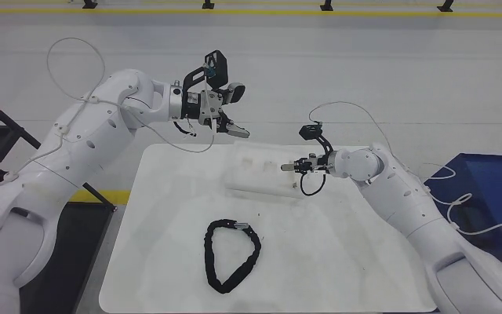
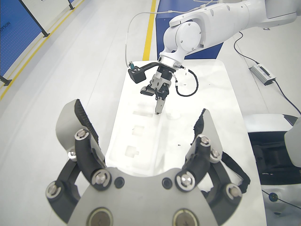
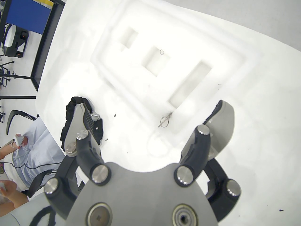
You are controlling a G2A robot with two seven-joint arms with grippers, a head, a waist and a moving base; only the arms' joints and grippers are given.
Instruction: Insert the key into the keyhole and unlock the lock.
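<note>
Toward the surface's [image 1: 165,259] far edge, key [image 3: 164,121] lies just below our spread right jaws; left jaws, also spread, farther off.

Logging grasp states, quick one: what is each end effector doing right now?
Left end effector: open, holding nothing.
Right end effector: open, empty; the key is not yet gripped.

- Chain lock [image 3: 64,123]: partly hidden behind a finger [image 3: 81,118] of the right gripper [image 3: 150,106]; keyhole not discernible.
- Key [image 3: 164,121]: tiny, washed out against foam tray [image 3: 110,31]; blade shape unclear.
</note>
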